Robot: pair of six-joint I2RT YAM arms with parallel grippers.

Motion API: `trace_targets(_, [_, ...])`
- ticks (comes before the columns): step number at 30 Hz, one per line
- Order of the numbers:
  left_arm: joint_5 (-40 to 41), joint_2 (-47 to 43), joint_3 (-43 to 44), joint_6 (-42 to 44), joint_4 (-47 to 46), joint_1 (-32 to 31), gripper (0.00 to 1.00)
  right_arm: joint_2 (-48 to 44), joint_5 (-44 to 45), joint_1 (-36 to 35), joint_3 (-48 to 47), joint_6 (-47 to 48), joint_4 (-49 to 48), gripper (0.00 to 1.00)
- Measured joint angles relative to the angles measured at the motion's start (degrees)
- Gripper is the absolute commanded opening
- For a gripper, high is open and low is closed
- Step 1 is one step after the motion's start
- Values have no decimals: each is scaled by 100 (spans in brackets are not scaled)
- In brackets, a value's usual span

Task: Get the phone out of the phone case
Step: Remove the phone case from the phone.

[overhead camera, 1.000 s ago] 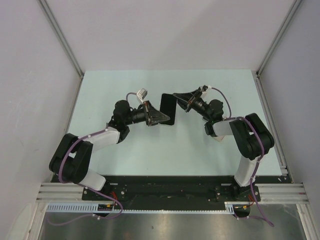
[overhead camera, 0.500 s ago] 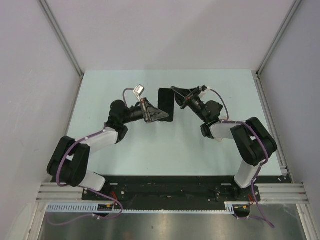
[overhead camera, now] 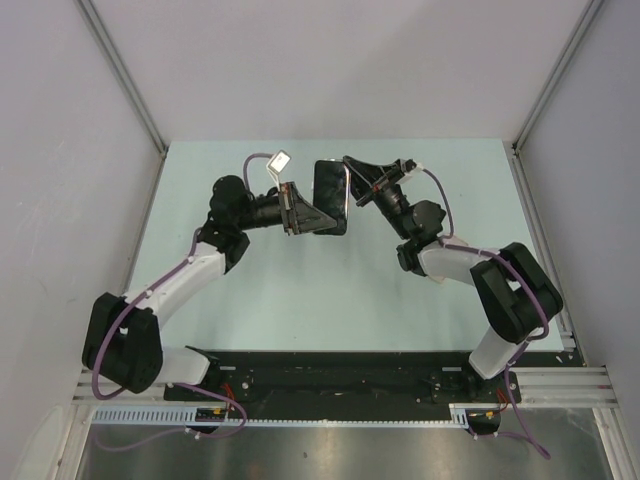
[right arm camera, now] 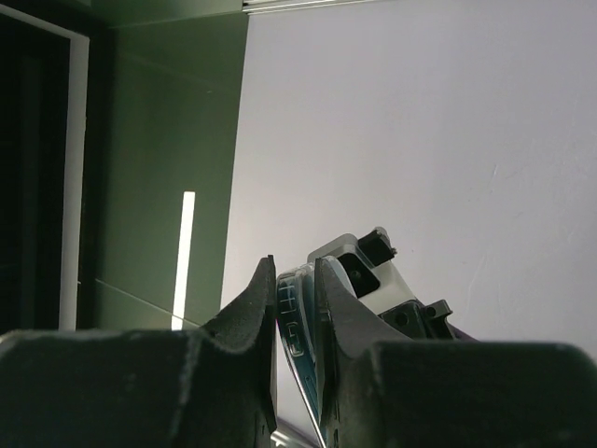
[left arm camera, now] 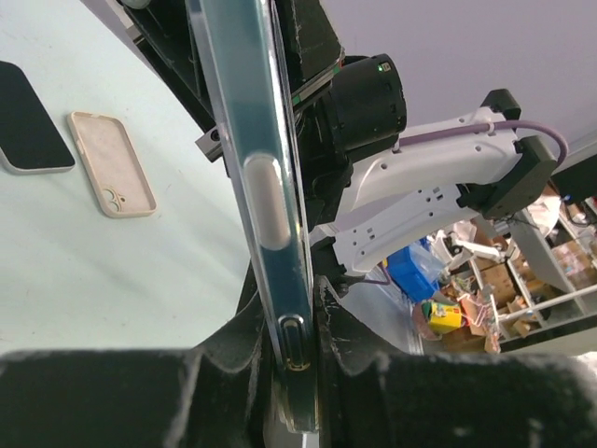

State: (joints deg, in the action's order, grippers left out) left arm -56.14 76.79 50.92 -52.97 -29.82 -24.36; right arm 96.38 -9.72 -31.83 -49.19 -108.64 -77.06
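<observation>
Item: phone (overhead camera: 331, 197), seemingly not yet free of its clear phone case (left arm camera: 233, 112), held on edge in the air above the counter (overhead camera: 300, 290); left fingers (left arm camera: 233, 347) clamped on one long side, right fingers (right arm camera: 250, 313) clamped on the other long side, likely so one arm braces while the other peels.

A beige case (left arm camera: 112, 163) lies beside a dark phone (left arm camera: 28, 117) on the pale surface (left arm camera: 93, 271).

Softly, evenly lit from above, sharp overhead, blurred in near wrist-view foregrounds, glary along the phone (left arm camera: 266, 187) edge.
</observation>
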Motion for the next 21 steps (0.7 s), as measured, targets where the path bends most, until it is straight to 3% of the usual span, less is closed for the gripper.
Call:
trace_targets(12, [-424,-304,400,1062,769,7,0,-356,50,-179,-13,11,-155,0])
trace_targets(21, [-450,-398,404,1311,892,31,0,-356,177,-271,-15,-4,-238,0])
